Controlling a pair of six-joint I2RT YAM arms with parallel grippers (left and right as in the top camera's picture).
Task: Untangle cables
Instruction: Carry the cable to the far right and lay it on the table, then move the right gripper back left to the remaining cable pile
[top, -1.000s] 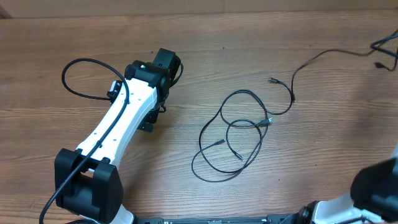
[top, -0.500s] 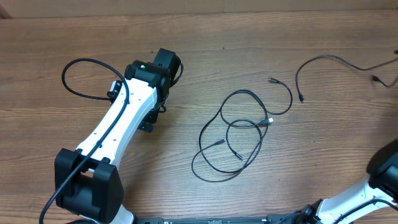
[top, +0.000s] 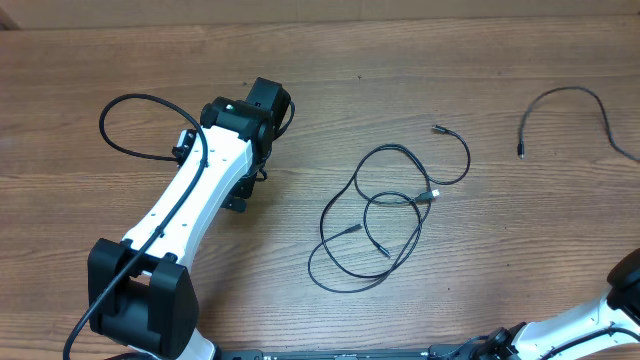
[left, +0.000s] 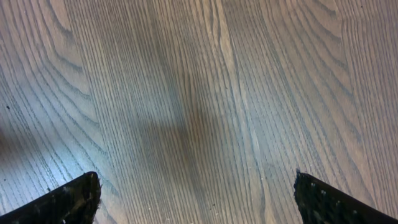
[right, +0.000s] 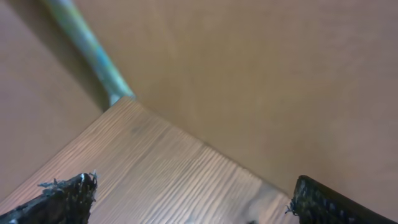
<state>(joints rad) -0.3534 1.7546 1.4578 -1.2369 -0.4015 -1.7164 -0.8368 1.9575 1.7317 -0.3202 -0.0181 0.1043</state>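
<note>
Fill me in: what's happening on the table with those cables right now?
Neither arm is holding anything. The left gripper hangs open over bare table, to the left of the looped cables. The right gripper is open too, facing a corner of the table with nothing between its fingers. A single cable lies by itself near the right edge, apart from the rest. The looped cables in the middle overlap one another and are not yet separated.

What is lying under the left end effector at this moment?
The left wrist view shows only bare wooden table under the open left end effector; the cables lie elsewhere. From overhead, the arm covers that spot, so it is hidden.
</note>
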